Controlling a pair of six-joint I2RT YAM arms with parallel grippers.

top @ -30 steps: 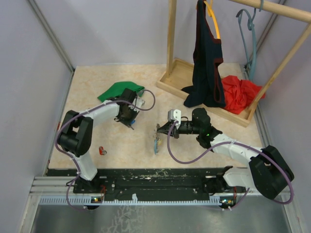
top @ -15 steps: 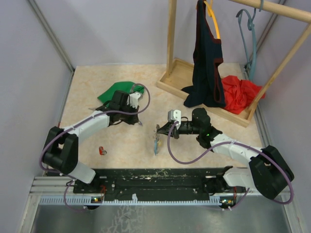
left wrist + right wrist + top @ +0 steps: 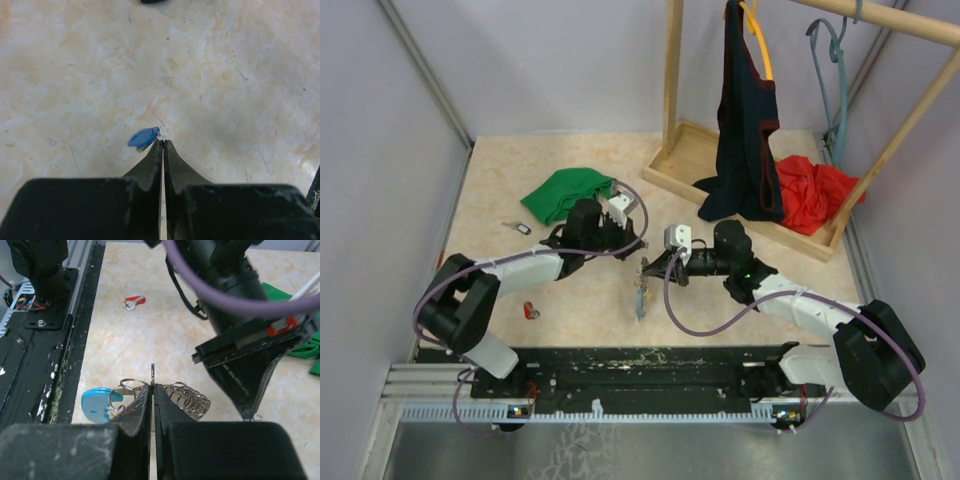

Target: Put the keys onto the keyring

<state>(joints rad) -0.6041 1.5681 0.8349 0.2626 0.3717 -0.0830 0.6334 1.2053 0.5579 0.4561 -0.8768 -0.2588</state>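
- Three keys are showing: a blue key (image 3: 143, 138), a red key (image 3: 530, 310) and a third key (image 3: 517, 227). The third is too small for its head colour to be read.
- One keyring (image 3: 192, 398) is showing. Two arms are reaching in, and one green cloth (image 3: 570, 192) is lying crumpled on the table (image 3: 225, 75).
- The keyring is looking like a bunch of silvery wire: a springy coil, a few thin split rings and a flat, round, light blue tag.
- The blue key's head is showing as a smooth plastic oval with a tiny metal ring at one end. The table top is looking like marbled beige stone.
- The left gripper (image 3: 162, 143) is pressing its jaws almost together, pinching the blue key at the very tips, with the head jutting out sideways. It is hovering just right of the green cloth, on the side towards the arm bases.
- The right gripper (image 3: 152, 386) is clamping its jaws tight on one thin ring of the keyring, seen edge-on. The coil and tag are hanging to either side.
- The keyring is hanging in the air right of the green cloth and nearer the bases, close beyond the left gripper.
- The third key is lying just beside the cloth's left edge. The red key is lying well apart from the cloth, towards the bases.
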